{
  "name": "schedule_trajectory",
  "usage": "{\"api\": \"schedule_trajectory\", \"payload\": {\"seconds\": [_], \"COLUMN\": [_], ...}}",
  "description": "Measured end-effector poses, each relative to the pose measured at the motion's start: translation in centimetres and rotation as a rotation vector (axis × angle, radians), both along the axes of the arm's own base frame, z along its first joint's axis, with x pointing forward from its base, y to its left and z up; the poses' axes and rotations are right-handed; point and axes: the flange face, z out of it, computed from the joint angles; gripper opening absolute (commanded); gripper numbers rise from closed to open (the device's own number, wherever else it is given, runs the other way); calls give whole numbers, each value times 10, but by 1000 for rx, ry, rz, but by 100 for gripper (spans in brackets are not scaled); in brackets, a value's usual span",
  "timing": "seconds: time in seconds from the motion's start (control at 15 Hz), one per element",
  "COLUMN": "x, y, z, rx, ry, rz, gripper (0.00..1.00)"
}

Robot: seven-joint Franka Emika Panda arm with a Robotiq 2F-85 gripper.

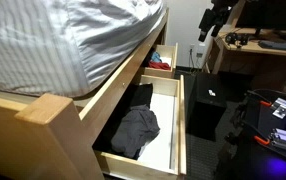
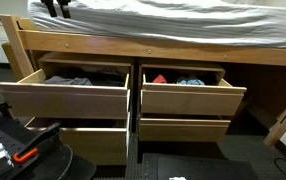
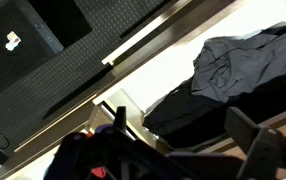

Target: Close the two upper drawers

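The two upper drawers of pale wood stand pulled out under the bed in both exterior views. The left drawer (image 2: pixel 63 100) (image 1: pixel 181 130) holds grey and dark clothes (image 1: pixel 135 130). The right drawer (image 2: pixel 188 100) (image 1: pixel 171 58) holds red and blue items. My gripper (image 3: pixel 188 140) is open and empty. It hangs high above the left drawer and touches nothing. In the wrist view I look down on the grey clothes (image 3: pixel 238 60) and the drawer's wooden edge (image 3: pixel 143 42). The gripper shows as a dark shape at the top of both exterior views (image 2: pixel 58 8) (image 1: pixel 218 15).
The mattress (image 2: pixel 163 25) overhangs the drawers. Two lower drawers (image 2: pixel 183 128) sit partly open below. A black box (image 1: pixel 208 100) stands on the floor in front of the drawers. A desk (image 1: pixel 253 45) is behind it. Dark equipment (image 2: pixel 13 150) is nearby.
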Motion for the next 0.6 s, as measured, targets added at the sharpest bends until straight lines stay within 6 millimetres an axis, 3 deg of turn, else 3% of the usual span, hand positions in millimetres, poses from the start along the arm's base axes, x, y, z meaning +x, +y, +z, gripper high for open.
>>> {"api": "schedule_trajectory", "payload": {"seconds": [0.4,0.6], "x": [0,14], "y": [0,-15], "z": [0,4], "rx": [0,21], "ry": [-1,-105], "rz": [0,-131], "gripper": [100,100]}}
